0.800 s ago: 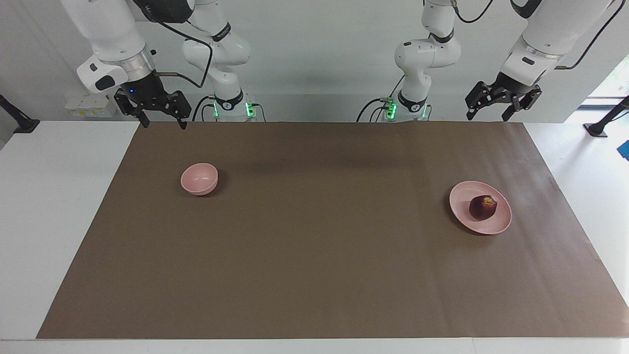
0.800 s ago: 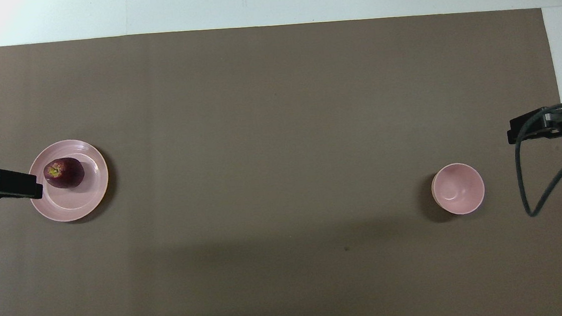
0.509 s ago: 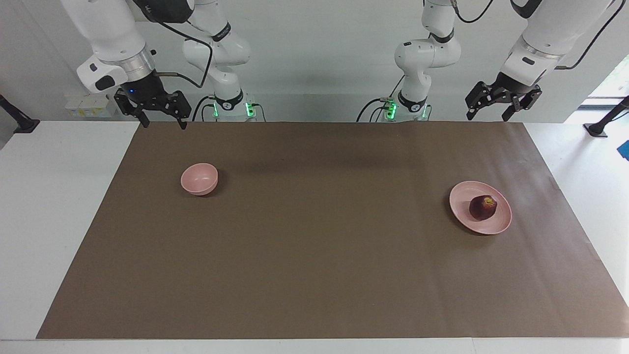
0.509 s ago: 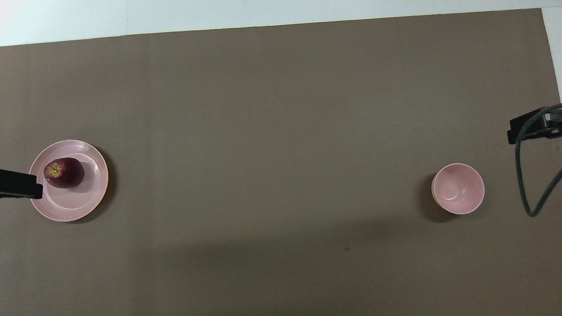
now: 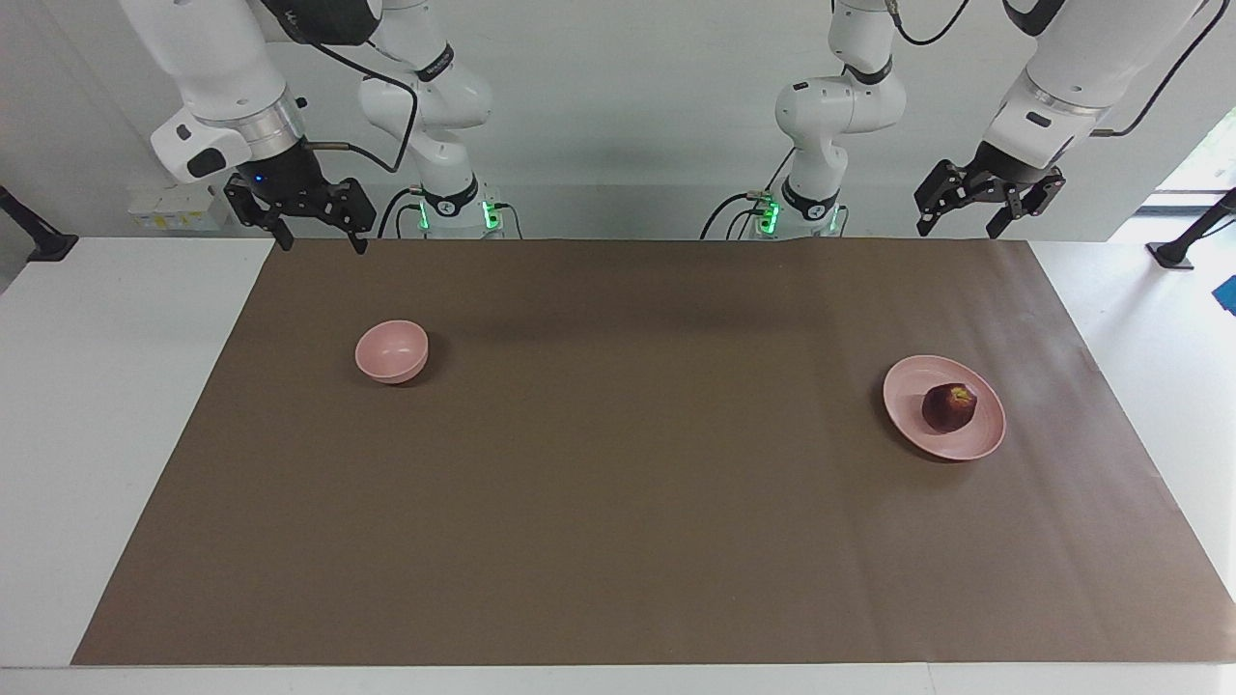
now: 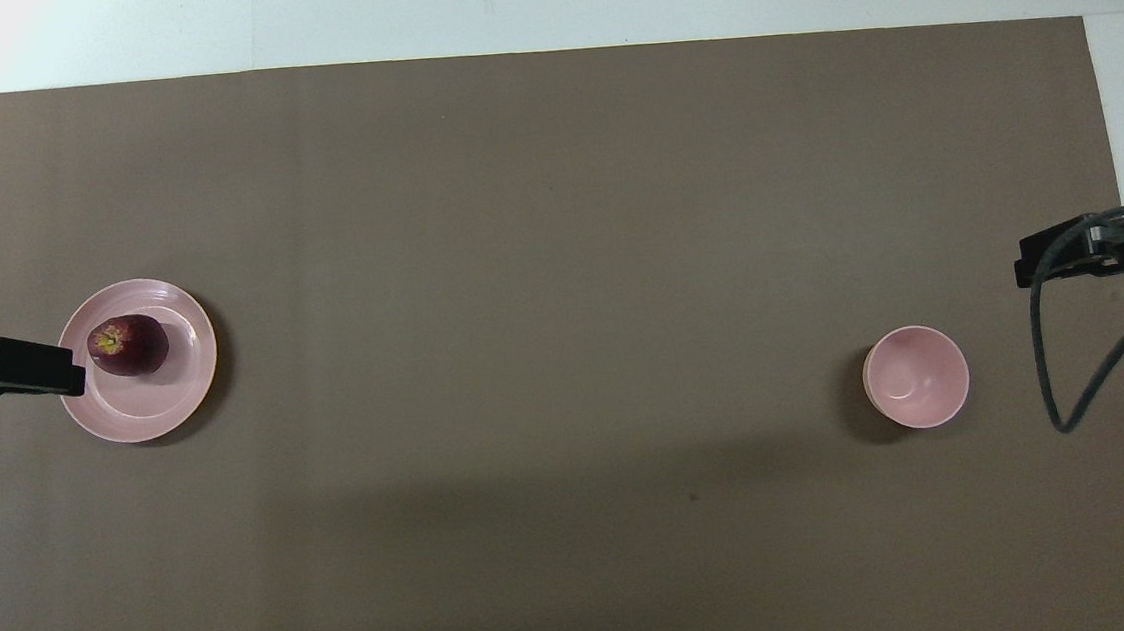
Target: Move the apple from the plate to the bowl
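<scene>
Change since earlier: nothing on the table has shifted, and both arms stay raised where they were (no visible travel).
Apple: the apple (image 5: 949, 406) lies on the plate (image 5: 917, 430), off the plate's centre toward its edge at the left arm's end of the table, yellowish stem patch up; round, so no long axis to line up with.
Plate: it sits at the left arm's end of the brown mat (image 5: 628, 502), well apart from the bowl.
Bowl: the bowl (image 5: 391, 350) stands empty at the right arm's end, somewhat nearer to the robots than the plate.
Nearer arm: the left gripper (image 5: 986, 199) hangs high over the mat, on the plate's side (the obvious one to pick, I judge); from it the apple lies mainly down.
Left gripper state: fingers spread wide, holding nothing, touching nothing.
Right gripper: the right gripper (image 5: 302, 214) waits high near the bowl's end, fingers also wide and empty.
</scene>
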Available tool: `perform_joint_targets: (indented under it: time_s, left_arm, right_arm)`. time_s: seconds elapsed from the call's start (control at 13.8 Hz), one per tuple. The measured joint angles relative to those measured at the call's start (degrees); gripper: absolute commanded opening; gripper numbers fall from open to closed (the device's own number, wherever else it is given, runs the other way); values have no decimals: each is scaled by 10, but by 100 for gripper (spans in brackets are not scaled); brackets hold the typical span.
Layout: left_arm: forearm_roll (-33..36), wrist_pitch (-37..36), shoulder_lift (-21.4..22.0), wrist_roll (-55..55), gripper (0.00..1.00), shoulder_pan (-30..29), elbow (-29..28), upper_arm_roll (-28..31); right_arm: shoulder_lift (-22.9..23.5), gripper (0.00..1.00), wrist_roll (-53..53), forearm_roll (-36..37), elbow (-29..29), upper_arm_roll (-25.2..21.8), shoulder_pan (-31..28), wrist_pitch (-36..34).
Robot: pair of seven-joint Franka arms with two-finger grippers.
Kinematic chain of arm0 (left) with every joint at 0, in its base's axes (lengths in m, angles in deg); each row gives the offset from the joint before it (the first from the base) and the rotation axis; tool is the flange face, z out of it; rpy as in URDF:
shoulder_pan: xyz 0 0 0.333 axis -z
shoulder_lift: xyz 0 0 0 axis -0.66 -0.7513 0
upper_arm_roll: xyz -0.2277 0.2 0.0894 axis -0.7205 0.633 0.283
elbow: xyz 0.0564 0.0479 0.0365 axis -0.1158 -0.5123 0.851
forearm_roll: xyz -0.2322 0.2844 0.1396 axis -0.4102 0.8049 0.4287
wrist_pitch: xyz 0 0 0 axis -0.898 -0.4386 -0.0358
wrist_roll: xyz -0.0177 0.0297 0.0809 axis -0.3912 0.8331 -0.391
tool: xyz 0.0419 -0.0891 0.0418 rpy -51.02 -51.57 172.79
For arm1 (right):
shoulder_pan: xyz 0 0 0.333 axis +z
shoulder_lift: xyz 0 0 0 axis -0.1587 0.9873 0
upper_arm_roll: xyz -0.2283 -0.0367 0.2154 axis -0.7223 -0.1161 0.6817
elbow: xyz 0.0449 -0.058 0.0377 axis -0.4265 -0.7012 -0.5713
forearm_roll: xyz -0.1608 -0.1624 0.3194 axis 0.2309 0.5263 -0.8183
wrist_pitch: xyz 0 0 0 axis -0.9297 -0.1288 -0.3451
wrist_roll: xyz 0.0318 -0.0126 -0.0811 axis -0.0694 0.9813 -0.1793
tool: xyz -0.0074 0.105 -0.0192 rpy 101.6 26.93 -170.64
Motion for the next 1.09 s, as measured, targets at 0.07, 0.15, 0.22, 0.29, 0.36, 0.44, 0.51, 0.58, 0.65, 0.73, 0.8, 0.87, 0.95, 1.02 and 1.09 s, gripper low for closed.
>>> perform_joint_targets:
  time_s: [0.07,0.15,0.22,0.29,0.36,0.44,0.51,0.58,0.65,0.73,0.8,0.87,0.95,1.02,1.09]
  left_arm:
    - [0,4,0,0,100,0,0,0]
    - [0,12,0,0,100,0,0,0]
    - [0,25,0,0,100,0,-2,0]
    - [0,41,-1,-1,100,0,-4,0]
    - [0,53,-2,-1,100,0,-5,0]
    - [0,60,-3,-1,100,-1,-6,1]
    - [0,64,-5,-1,100,-3,-9,2]
    - [0,72,-7,-3,100,-7,-13,2]
    - [0,87,-8,-6,100,-14,-22,3]
    - [0,106,-11,-12,100,-23,-33,4]
    - [0,129,-16,-23,100,-34,-45,5]
    - [0,153,-26,-38,100,-50,-57,6]
    - [0,177,-40,-55,100,-68,-66,7]
    - [0,200,-57,-70,100,-86,-71,8]
    - [0,221,-77,-82,100,-102,-76,9]
  right_arm:
    - [0,100,0,0,0,0,-1,0]
    - [0,100,0,0,0,-1,-1,0]
    - [0,100,0,0,0,-1,-2,0]
    - [0,100,0,0,0,-1,-2,0]
    - [0,100,0,0,0,-1,-2,0]
    - [0,100,0,0,0,-1,-2,0]
    - [0,100,0,0,0,-1,-2,0]
    - [0,100,0,0,0,-1,-2,0]
    - [0,100,0,0,0,-2,-2,0]
    - [0,100,0,0,0,-2,-2,0]
    - [0,100,0,0,0,-2,-3,0]
    - [0,100,0,0,0,-3,-3,0]
    - [0,100,0,0,0,-3,-3,0]
    - [0,100,0,0,0,-3,-3,0]
    - [0,100,0,0,0,-3,-3,0]
